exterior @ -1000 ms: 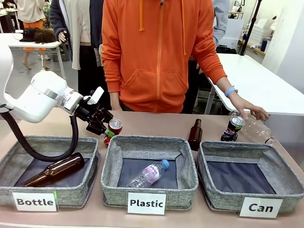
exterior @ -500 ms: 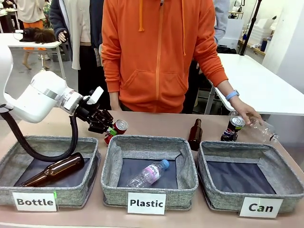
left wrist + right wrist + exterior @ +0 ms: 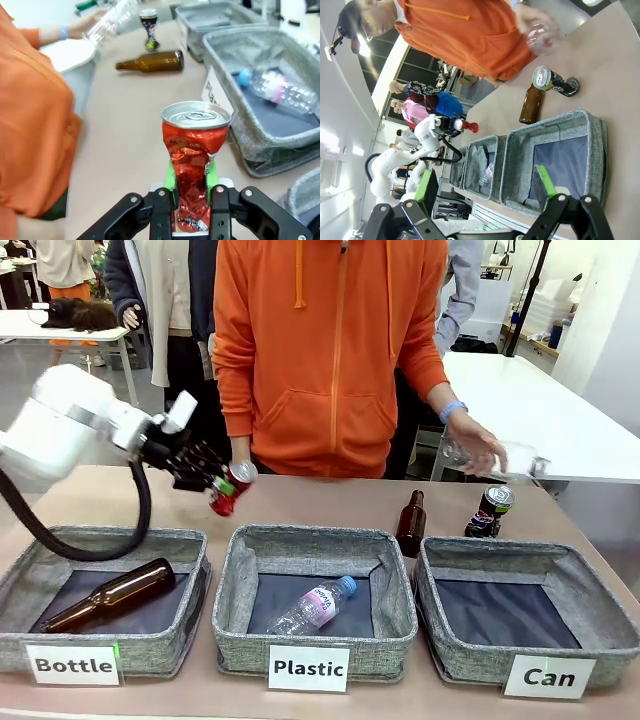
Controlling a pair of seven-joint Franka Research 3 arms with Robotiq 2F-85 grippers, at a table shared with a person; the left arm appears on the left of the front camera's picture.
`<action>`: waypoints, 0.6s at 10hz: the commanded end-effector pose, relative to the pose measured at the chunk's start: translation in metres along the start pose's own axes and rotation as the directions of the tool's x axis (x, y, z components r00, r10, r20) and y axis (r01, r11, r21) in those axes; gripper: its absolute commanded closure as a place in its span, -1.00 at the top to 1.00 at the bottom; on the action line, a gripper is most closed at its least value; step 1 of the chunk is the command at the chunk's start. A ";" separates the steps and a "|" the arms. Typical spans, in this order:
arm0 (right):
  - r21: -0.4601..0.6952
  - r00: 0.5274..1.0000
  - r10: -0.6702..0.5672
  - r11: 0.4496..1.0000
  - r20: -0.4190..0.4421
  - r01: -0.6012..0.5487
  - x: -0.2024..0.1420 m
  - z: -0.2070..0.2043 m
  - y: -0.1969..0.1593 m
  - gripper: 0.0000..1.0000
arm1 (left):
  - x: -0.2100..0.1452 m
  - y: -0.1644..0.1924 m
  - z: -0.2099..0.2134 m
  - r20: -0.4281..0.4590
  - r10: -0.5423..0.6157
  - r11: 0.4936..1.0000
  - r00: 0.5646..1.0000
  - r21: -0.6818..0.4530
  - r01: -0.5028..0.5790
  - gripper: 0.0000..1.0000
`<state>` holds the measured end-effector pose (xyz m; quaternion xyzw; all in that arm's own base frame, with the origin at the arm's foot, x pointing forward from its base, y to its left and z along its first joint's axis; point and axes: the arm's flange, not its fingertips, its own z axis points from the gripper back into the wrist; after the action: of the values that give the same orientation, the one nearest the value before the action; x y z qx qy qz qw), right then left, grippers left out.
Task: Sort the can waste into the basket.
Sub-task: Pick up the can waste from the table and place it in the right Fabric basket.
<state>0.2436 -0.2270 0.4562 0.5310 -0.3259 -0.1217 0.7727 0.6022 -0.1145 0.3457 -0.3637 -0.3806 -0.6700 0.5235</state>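
My left gripper [image 3: 222, 490] is shut on the red dented can [image 3: 232, 485] and holds it tilted in the air above the table, behind the gap between the Bottle and Plastic baskets. In the left wrist view the crushed red can [image 3: 192, 150] stands between the fingers of that gripper [image 3: 192, 202], silver top up. The dark printed can [image 3: 492, 512] stands upright on the table just behind the grey basket labelled "Can" [image 3: 480, 665]. In the right wrist view my right gripper [image 3: 487, 200] is open, high up beside that basket [image 3: 555, 130].
A person in an orange hoodie stands at the far side, one hand holding a clear plastic bottle [image 3: 495, 455] in the air. A brown bottle [image 3: 411, 524] lies on the table behind the gap between the Plastic and Can baskets. The Bottle basket [image 3: 190, 640] holds a brown bottle.
My left gripper closed on the red can and lifted it off the table, up and slightly left. The person's hand picked up the clear bottle and raised it.
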 end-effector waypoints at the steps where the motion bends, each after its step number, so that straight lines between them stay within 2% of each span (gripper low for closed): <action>1: 0.022 1.000 0.025 0.999 0.017 -0.025 0.002 0.000 0.000 1.00 | 0.040 -0.048 0.065 0.031 0.010 1.000 0.999 0.012 -0.010 -1.00; 2: 0.022 1.000 0.025 0.999 0.017 -0.025 0.002 0.000 0.000 1.00 | 0.058 -0.087 0.096 0.024 0.031 1.000 0.999 -0.008 -0.031 -0.86; 4: 0.022 1.000 0.025 0.999 0.017 -0.025 0.002 0.000 0.000 1.00 | 0.079 -0.163 0.130 -0.029 0.045 0.997 0.999 -0.058 -0.046 -0.86; 6: 0.022 1.000 0.025 0.999 0.017 -0.025 0.002 0.000 0.000 1.00 | 0.090 -0.233 0.136 -0.006 0.074 0.990 0.997 0.119 -0.073 -0.86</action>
<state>0.2435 -0.2271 0.4564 0.5307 -0.3260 -0.1218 0.7728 0.3991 0.0133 0.4563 -0.3670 -0.3787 -0.6532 0.5433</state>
